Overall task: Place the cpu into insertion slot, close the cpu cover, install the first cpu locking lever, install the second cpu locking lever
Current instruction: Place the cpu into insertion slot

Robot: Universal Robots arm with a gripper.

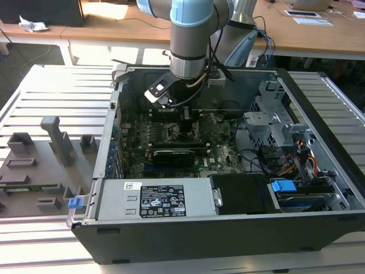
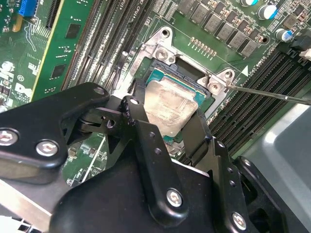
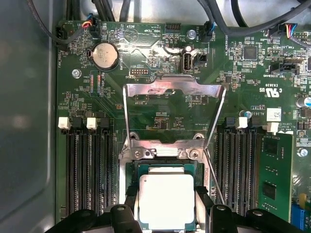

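- Exterior view's left, about 9 o'clock from the computer case (image 1: 228, 240): a grey fixture tray (image 1: 34, 171) lies on the slatted table (image 1: 63, 85), well apart from my work.
- The case lies open. Its power supply (image 1: 154, 200) sits along the near wall, at 6 o'clock from my gripper (image 1: 191, 134).
- My arm (image 1: 191, 45) stands over the motherboard (image 1: 225, 151), with the gripper low above it. A long black card (image 1: 177, 154) lies just beside it at 6 o'clock.
- In both wrist views my gripper (image 2: 167, 116) (image 3: 166, 213) is clamped on the cpu (image 2: 170, 104) (image 3: 166, 199), one finger against each of two opposite edges.
- The cpu sits silver top up inside the teal frame of the insertion slot (image 2: 160, 76). I cannot tell whether it is fully seated.
- The cpu cover (image 3: 175, 88) stands swung up on its hinge, clear of the cpu, and the board shows through its window.
- One thin locking lever (image 2: 272, 94) juts free from a socket bracket corner, unlatched.
- Exterior view's right, 3 o'clock from the gripper: a metal drive cage (image 1: 274, 123). A blue clip (image 1: 283, 185) is at 5 o'clock.
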